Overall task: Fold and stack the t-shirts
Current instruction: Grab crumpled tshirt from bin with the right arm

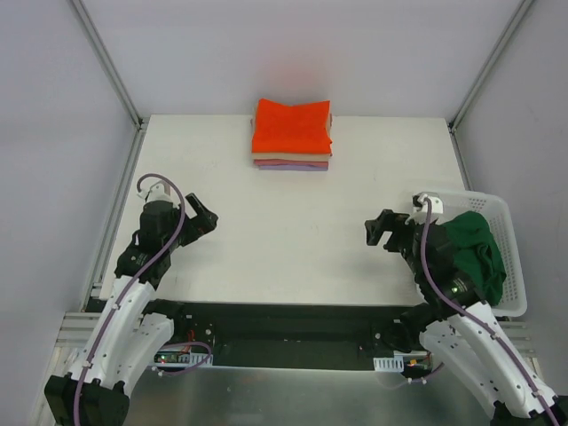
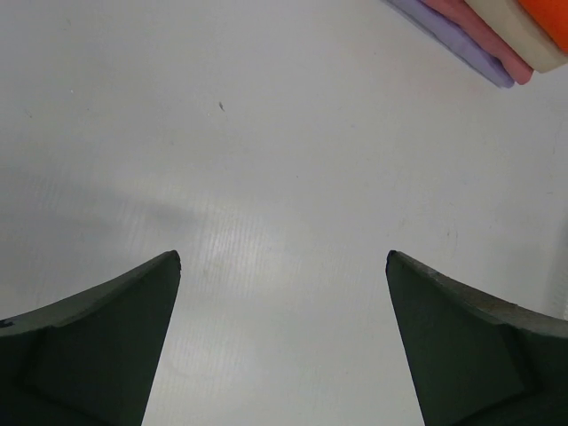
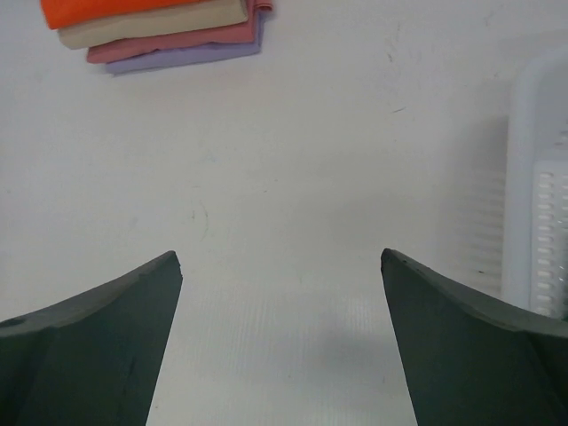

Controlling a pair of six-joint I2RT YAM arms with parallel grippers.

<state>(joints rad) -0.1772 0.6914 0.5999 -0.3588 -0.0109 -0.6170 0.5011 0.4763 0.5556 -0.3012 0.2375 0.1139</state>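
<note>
1. The left gripper (image 1: 201,218) hovers over the left side of the white table (image 1: 284,248), its claw released: in the left wrist view (image 2: 282,257) the two dark fingers stand wide apart with only bare tabletop between them
2. At the far middle of the table sits a stack of folded tees, well apart from both arms. The orange tee (image 1: 291,126) lies on top, the tan tee (image 1: 289,156) is under it, and the lilac tee (image 1: 293,166) is at the bottom
3. The right wrist view shows the same pile at its top left corner, with a pink tee (image 3: 177,44) lying between the tan and lilac layers
4. The right gripper (image 1: 376,232) hangs over the right side of the table, just beside the basket. Its claw is released too, fingers spread with nothing between them in the right wrist view (image 3: 281,256)
5. The dark green tee (image 1: 477,253) lies crumpled and unfolded inside the white mesh basket (image 1: 499,202), which stands at the table's right edge; the right arm partly covers it from above
</note>
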